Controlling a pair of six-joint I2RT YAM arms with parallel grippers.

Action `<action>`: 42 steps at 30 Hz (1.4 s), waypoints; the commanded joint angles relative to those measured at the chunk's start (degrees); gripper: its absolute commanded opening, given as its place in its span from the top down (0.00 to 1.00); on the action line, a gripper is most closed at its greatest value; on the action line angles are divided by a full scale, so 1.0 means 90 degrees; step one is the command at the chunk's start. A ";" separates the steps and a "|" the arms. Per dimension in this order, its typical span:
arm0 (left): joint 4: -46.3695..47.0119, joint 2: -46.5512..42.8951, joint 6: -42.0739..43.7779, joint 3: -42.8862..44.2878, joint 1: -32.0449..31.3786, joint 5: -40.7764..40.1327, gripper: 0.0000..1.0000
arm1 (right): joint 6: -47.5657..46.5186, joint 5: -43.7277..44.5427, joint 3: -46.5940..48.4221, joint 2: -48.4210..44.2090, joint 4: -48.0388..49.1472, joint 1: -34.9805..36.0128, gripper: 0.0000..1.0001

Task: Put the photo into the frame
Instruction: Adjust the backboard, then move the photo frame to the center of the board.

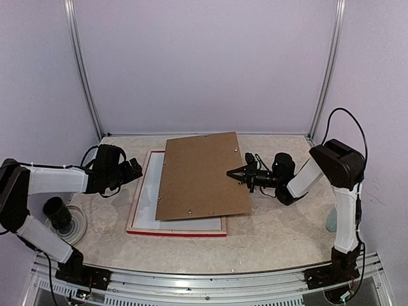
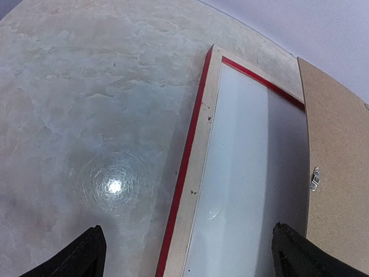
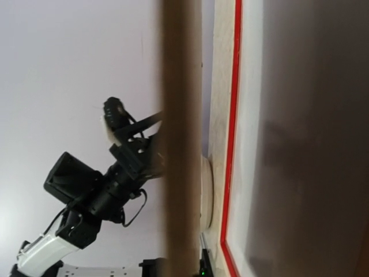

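We see the frame (image 1: 172, 233) lying flat mid-desk (image 1: 274, 236), a brown backing board (image 1: 203, 175) skewed across its 3 o'clock side. Our left jaws stand spread at its 9 o'clock; our right jaws are pressed together at the board's 3 o'clock edge.

— What is seen down the middle?
— A flat brown board (image 3: 181, 138) is seen edge-on, blurred and close.
— And beside it?
— A rectangular frame (image 3: 222, 86), pale wood with red edges, is shown at its right. At its left, a black-and-white left arm (image 3: 98, 190) is set against a lilac wall (image 3: 69, 57).
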 commanded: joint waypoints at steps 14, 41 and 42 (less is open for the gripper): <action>0.2272 0.1363 -0.0317 -0.0318 0.0407 0.1602 0.01 | -0.0445 0.0312 0.0975 0.0523 -0.0585 0.0438 1.00; 0.2787 0.2127 -0.0312 -0.0107 -0.0793 0.1686 0.01 | -0.1320 -0.0098 0.0278 -0.0375 -0.1770 0.0215 1.00; 0.2739 0.2132 -0.0271 -0.0087 -0.0793 0.1653 0.01 | -0.1420 -0.0136 0.0247 -0.0427 -0.1904 0.0178 1.00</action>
